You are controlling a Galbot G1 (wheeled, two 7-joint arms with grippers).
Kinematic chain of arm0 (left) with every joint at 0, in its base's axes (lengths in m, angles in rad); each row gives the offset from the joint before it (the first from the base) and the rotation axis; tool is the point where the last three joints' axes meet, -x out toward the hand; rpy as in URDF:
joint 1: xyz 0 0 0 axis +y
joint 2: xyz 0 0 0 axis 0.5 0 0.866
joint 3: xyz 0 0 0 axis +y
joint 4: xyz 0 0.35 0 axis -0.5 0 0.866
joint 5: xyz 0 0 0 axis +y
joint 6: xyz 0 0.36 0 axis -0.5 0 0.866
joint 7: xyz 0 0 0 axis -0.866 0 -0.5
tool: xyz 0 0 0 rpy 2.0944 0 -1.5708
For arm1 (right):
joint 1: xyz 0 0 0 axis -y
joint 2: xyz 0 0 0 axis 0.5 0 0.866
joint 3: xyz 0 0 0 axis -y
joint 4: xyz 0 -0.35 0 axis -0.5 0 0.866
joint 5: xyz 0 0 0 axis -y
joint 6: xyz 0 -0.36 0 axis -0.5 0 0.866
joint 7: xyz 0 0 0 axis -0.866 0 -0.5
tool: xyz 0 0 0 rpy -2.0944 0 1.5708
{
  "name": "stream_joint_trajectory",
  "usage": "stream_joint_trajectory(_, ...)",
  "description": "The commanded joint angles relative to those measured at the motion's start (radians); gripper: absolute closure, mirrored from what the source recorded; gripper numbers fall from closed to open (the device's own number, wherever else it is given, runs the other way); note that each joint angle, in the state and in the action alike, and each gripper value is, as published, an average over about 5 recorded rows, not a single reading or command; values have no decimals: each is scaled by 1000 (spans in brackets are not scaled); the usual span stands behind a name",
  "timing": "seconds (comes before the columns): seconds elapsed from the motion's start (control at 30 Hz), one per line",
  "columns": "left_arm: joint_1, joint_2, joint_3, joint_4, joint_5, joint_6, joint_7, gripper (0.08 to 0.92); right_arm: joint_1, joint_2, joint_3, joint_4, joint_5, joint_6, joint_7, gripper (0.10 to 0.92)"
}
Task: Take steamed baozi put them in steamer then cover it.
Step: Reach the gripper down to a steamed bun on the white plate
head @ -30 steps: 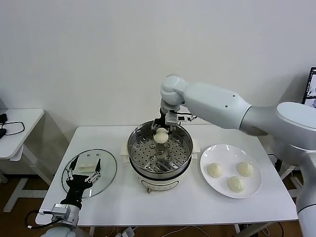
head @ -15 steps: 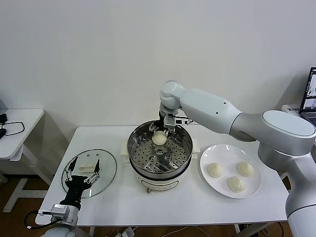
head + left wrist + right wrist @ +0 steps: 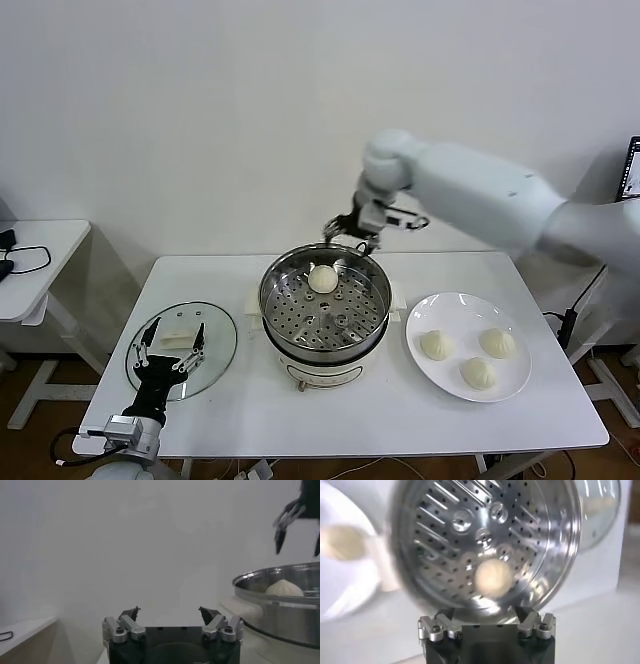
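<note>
Right gripper (image 3: 351,233): jaws wide, empty, above the far rim of the steamer (image 3: 372,322). One baozi (image 3: 322,278) on its tray; three on the plate (image 3: 505,381), to my right and nearer this arm. Left gripper (image 3: 168,349): spread wide over the lid (image 3: 222,340).

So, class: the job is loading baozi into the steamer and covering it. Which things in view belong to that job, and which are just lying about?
Job:
- baozi in steamer
- three baozi on plate
- white plate
- steamer
- glass lid
- right tool, open above steamer

Lying about:
- black cable on side table
- left tool, open over lid
</note>
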Motion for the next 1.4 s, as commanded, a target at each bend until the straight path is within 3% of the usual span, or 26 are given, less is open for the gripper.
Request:
stream_joint_trajectory(0.03, 2, -1, 2, -10, 1, -1, -1, 177, 91, -313, -92, 194, 242, -414, -84, 203)
stream_joint_trajectory(0.23, 8, -5, 8, -14, 4, -4, -1, 177, -53, -419, -59, 227, 251, -596, -105, 203)
stream_joint_trajectory(0.4, 12, -11, 12, -14, 5, -6, -2, 177, -231, -433, 44, 206, 235, -657, -106, 203)
stream_joint_trajectory(0.83, 12, -15, 16, -10, 7, -8, -2, 177, -544, -326, 283, 3, 93, -650, -40, 203)
stream_joint_trajectory(1.4, 4, -16, 13, 14, 14, -12, -2, 177, -631, -217, 357, -89, 41, -624, 20, 203)
